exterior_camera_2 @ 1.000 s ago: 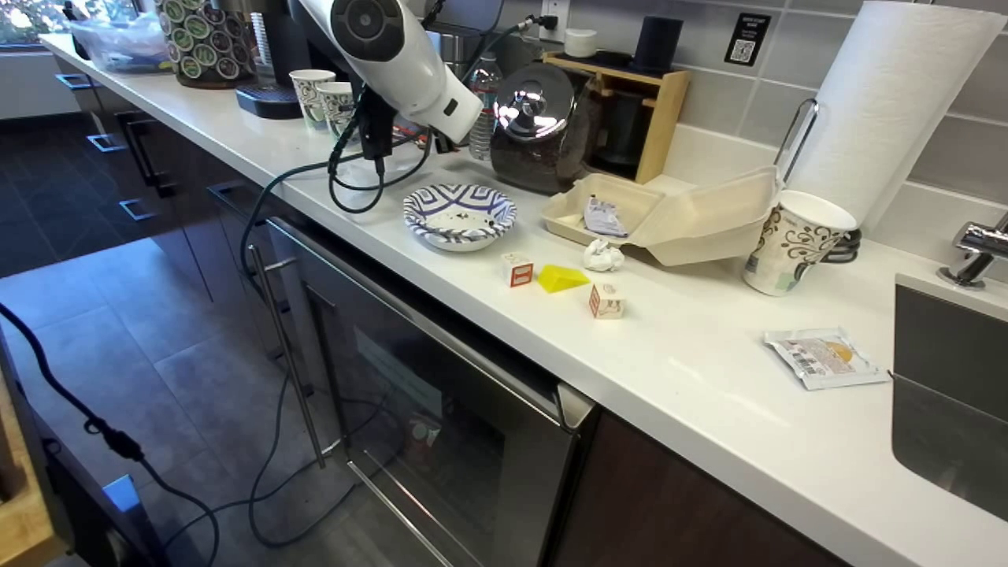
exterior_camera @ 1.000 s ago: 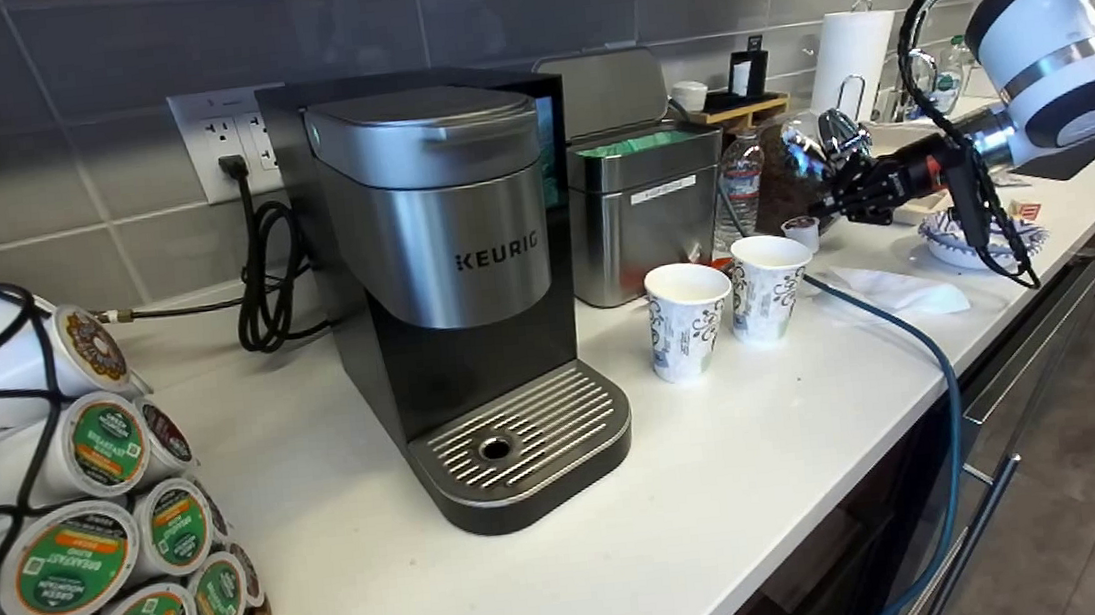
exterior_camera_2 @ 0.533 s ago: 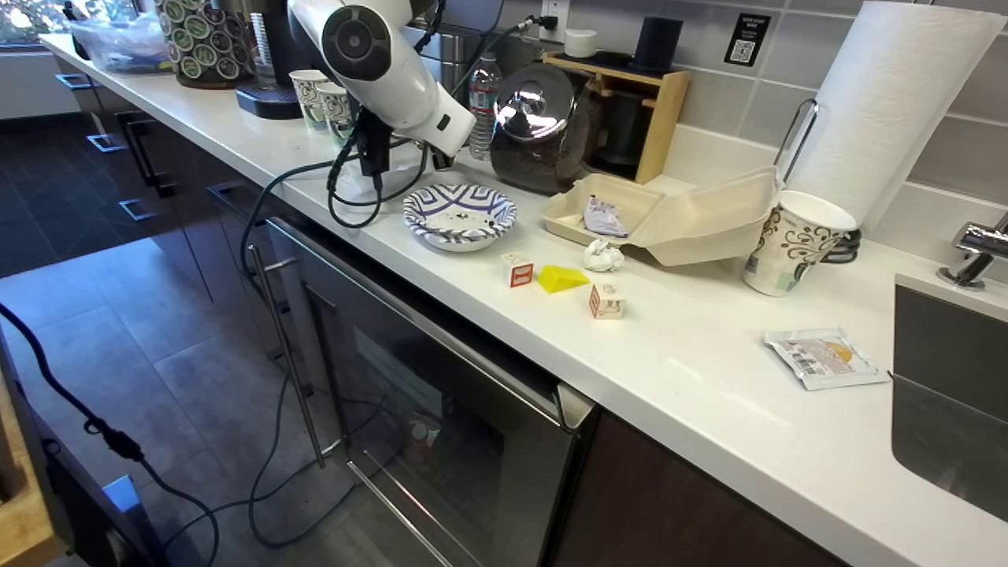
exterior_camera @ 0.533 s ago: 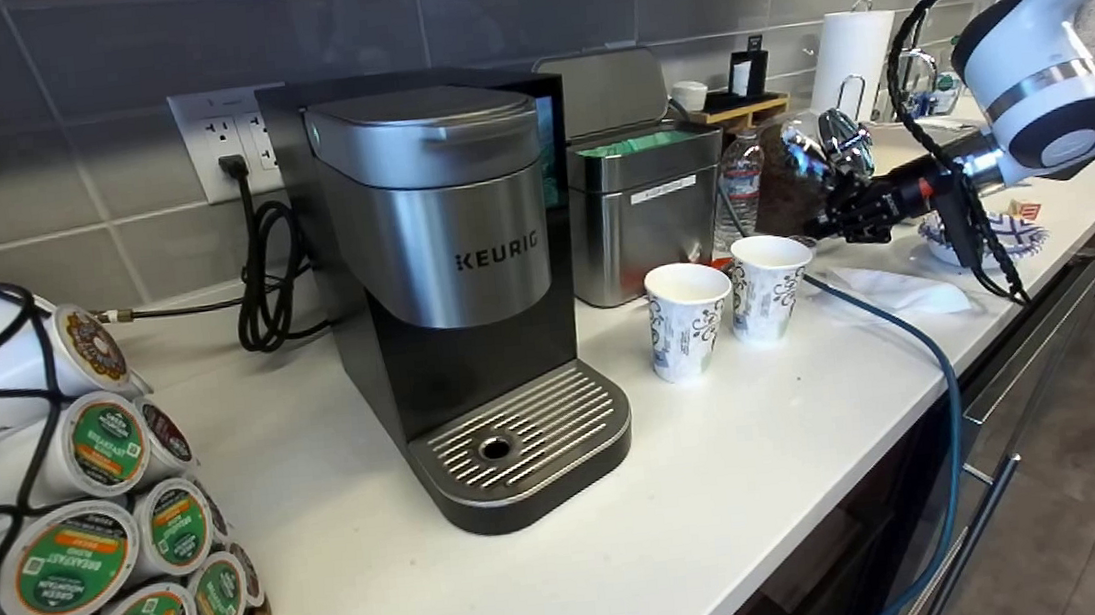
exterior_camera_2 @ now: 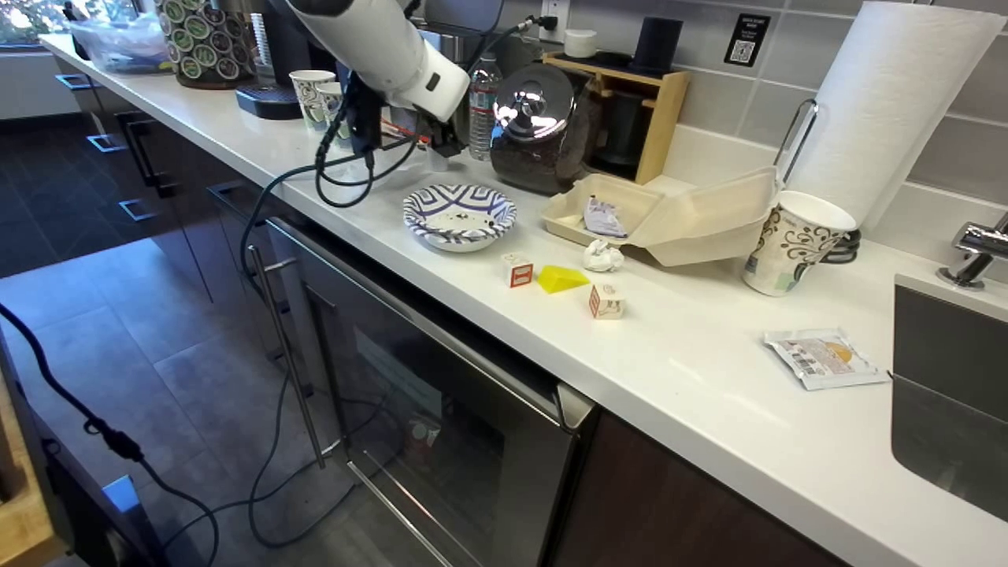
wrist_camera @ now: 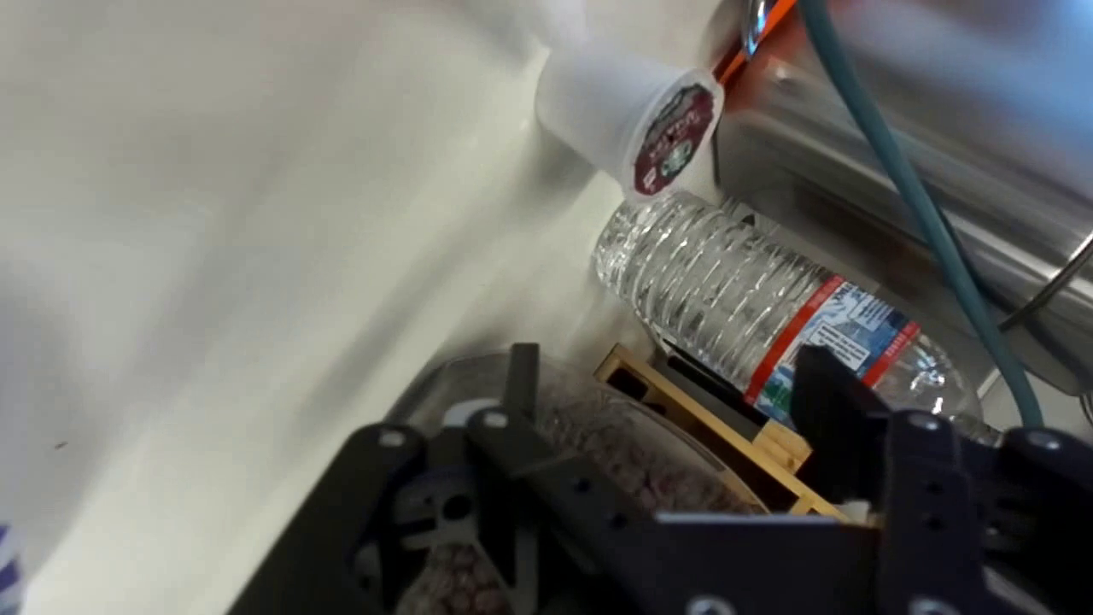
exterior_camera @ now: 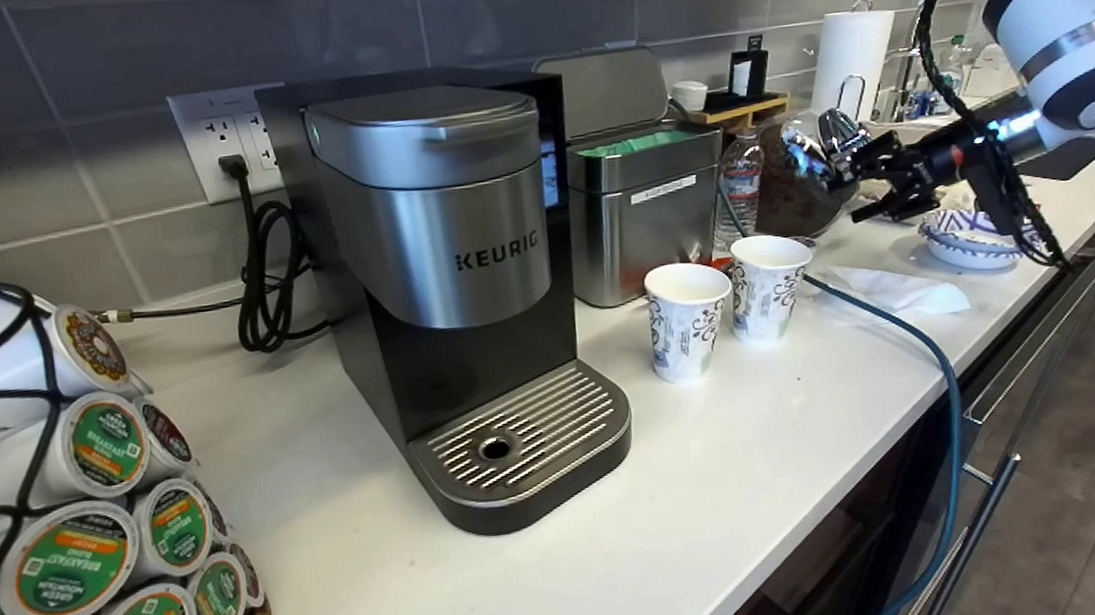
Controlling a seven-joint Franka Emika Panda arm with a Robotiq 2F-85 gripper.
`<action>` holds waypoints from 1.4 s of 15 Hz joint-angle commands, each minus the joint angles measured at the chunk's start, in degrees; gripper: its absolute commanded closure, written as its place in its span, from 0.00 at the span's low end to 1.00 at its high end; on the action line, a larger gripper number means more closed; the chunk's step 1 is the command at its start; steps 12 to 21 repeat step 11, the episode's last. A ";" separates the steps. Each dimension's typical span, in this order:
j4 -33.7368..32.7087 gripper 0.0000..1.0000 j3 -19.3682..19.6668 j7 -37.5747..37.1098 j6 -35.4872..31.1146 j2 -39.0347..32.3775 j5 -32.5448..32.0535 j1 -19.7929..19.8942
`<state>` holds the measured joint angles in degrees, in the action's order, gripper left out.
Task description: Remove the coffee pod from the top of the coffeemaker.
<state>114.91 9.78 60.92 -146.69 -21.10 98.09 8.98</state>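
Pod (wrist_camera: 628, 124): white, dark red top facing up, standing upright on the counter (exterior_camera: 353, 587), just beside the bottle (wrist_camera: 760, 316) and near the bin (exterior_camera: 645, 228). Clear in the wrist view; in an exterior view mostly hidden behind a cup (exterior_camera: 772, 291).

Gripper (wrist_camera: 670, 371): jaws spread wide, gripping nothing, raised above the counter. Pod lies outside the gap, apart from the jaws. Bottle, jar (exterior_camera_2: 539, 130) and shelf (exterior_camera_2: 669, 126) show behind the gripper in the wrist view; whether it touches the jar cannot be told.

Coffeemaker (exterior_camera: 447, 257): lid down, well apart from the pod, with that cup and a second cup (exterior_camera: 689, 319) standing between.

Further along the counter, in an exterior view: bowl (exterior_camera_2: 459, 236) with dark specks inside, two blocks (exterior_camera_2: 517, 270), yellow wedge (exterior_camera_2: 561, 278), crumpled wad (exterior_camera_2: 602, 256), unfolded carton (exterior_camera_2: 701, 224) holding a packet (exterior_camera_2: 605, 218).
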 commanded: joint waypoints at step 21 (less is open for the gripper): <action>24.53 0.00 5.10 -25.09 10.05 26.59 -38.19 0.73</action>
